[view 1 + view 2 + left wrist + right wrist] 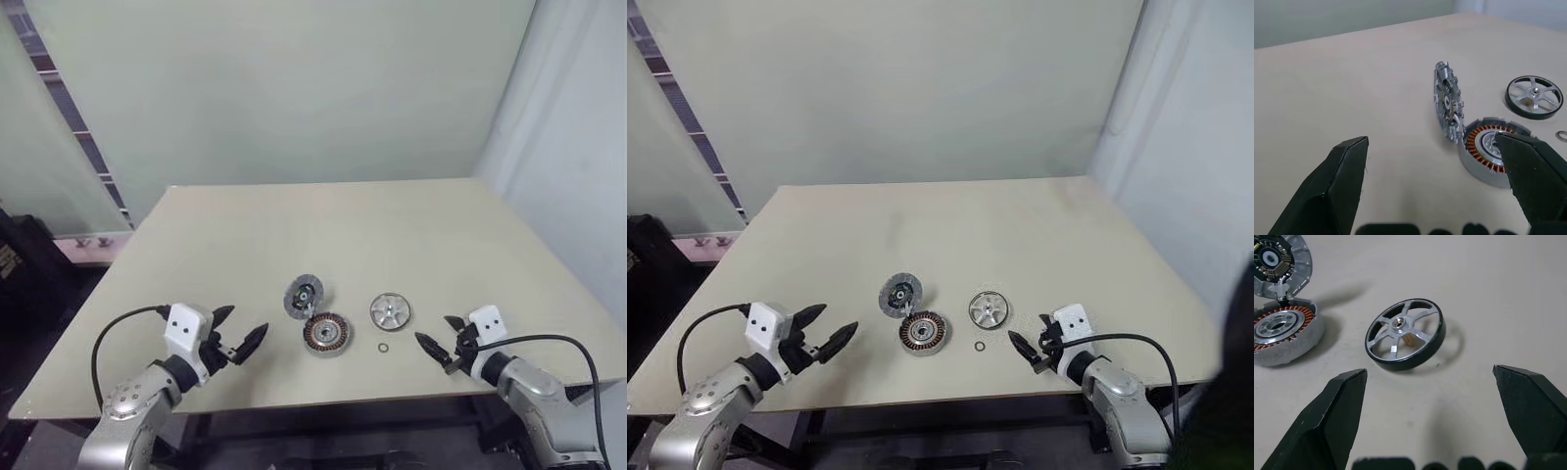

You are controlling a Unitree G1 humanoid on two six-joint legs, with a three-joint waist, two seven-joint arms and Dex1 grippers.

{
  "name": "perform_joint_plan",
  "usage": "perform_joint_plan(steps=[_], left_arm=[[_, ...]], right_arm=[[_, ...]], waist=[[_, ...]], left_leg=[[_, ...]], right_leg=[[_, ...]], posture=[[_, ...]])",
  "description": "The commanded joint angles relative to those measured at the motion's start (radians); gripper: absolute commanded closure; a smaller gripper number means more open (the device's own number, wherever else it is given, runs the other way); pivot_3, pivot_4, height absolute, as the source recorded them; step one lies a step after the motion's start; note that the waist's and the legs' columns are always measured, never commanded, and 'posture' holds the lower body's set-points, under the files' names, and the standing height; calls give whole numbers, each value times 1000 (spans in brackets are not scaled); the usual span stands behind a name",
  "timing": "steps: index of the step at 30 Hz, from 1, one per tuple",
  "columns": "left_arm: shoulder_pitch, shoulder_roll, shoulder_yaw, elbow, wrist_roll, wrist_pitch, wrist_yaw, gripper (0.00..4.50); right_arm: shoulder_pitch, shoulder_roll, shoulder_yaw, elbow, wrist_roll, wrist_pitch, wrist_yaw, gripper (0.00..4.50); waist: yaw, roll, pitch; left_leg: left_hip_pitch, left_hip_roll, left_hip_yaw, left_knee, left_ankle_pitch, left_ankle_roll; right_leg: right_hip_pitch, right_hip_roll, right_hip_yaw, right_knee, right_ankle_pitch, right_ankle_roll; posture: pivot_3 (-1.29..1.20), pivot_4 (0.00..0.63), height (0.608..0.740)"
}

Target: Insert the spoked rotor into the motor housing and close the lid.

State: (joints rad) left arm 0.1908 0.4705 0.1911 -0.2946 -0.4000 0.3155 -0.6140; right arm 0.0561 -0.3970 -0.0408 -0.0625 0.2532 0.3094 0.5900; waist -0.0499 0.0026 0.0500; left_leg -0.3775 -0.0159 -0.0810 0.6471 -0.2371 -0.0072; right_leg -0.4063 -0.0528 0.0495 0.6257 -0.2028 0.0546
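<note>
Both hands hovered low over the near edge of the pale table (411,220), each empty with its two black fingers spread wide. The left hand (238,337) pointed inward, and the motor housing (326,334) sat on the table just ahead of its fingertips, toward the robot's right. The housing's ring of copper windings faced up around a silvery centre. The lid (305,297) stood tilted up on edge at the housing's far rim, touching it there as if hinged, its inner face with a small circuit-like centre turned toward the robot.

The right hand (439,339) also pointed inward, toward the middle of the table. The spoked rotor (390,311) lay flat on the table just ahead of its fingers and a little farther from the robot, its silver spokes and hub facing up inside a dark outer band. It stood apart from the housing, between the housing and the right hand. A tiny thin ring (383,348) lay on the table near the rotor's near side, between the housing and the right hand's fingertips, touching neither. Neither hand touched any part.
</note>
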Motion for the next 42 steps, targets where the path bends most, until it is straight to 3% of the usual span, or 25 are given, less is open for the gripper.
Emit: perform_joint_plan(steps=[1, 13, 25, 42], left_arm=[[-4, 10, 5, -19, 1, -14, -8, 63], [-22, 20, -16, -10, -2, -1, -28, 63], [-68, 26, -85, 82, 22, -12, -97, 63], [-19, 33, -176, 92, 56, -21, -153, 63]], right_arm=[[-10, 5, 0, -41, 11, -3, 0, 0], [-31, 9, -4, -52, 33, 65, -17, 0], [-10, 20, 100, -201, 21, 219, -41, 0], [-110, 72, 254, -49, -90, 246, -91, 0]], waist=[[0, 0, 0], [1, 0, 0], [0, 0, 0], [1, 0, 0]], left_leg=[[0, 0, 0, 0, 0, 0], [0, 0, -1, 0, 0, 0], [0, 0, 0, 0, 1, 2], [-1, 1, -1, -1, 1, 2]], right_leg=[[0, 0, 0, 0, 0, 0], [0, 0, 0, 0, 0, 0], [-1, 0, 0, 0, 0, 0], [-2, 0, -1, 0, 0, 0]], posture=[[0, 0, 740], [0, 0, 740], [0, 0, 740], [0, 0, 740]])
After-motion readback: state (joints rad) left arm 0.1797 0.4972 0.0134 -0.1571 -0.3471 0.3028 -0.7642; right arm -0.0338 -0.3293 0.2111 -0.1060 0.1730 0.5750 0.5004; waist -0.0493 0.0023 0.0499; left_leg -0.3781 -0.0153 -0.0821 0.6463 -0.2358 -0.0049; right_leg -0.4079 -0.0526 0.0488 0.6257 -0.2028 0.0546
